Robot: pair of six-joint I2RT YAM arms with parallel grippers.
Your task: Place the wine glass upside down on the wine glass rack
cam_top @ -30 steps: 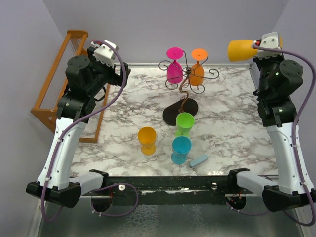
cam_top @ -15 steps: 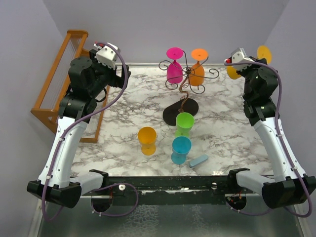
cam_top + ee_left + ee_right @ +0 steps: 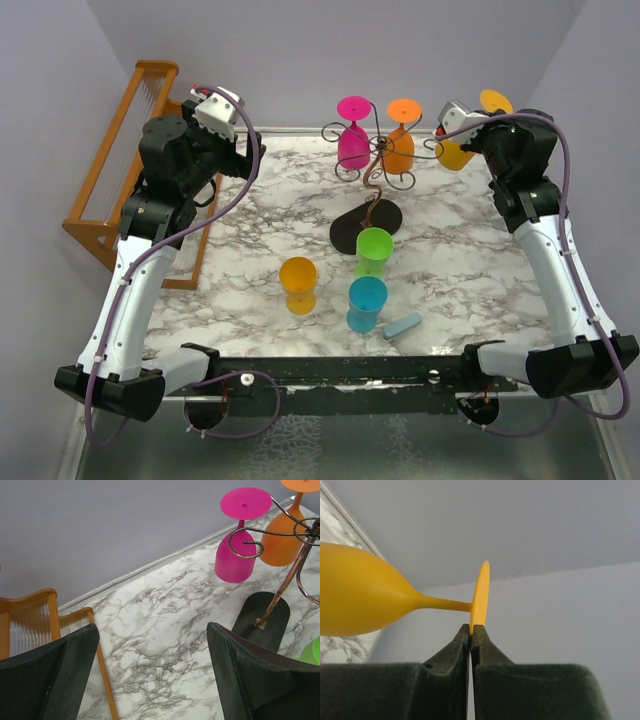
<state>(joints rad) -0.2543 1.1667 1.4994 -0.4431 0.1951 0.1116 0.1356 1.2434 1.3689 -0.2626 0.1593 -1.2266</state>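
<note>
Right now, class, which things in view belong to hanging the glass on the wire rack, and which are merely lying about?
Job: yellow wine glass, right gripper pinching its foot, wine glass rack.
Lying about: green glass, blue glass, orange glass on the table, wooden rack.

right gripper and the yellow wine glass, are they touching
Touching. The right wrist view shows the right gripper shut on the yellow wine glass, with the edge of its round foot pinched between both fingertips.
</note>
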